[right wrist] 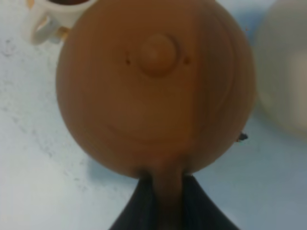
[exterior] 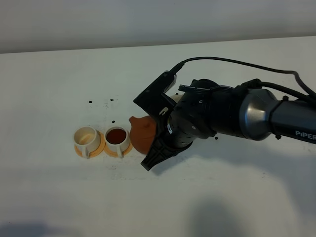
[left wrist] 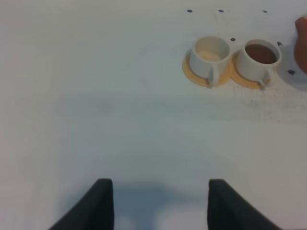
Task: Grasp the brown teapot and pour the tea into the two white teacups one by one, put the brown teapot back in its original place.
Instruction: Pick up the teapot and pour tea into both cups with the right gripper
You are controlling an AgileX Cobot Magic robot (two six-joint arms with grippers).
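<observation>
One brown teapot [right wrist: 153, 86] in right claw [right wrist: 165, 184]

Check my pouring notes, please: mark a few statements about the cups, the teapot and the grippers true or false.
1. The near cup, beside the teapot, holds tea. True.
2. The far cup is full too. False: it is empty.
3. The right gripper pinches the teapot's handle. True.
4. The left gripper is shut. False: its jaws stand open, holding nothing.
</observation>
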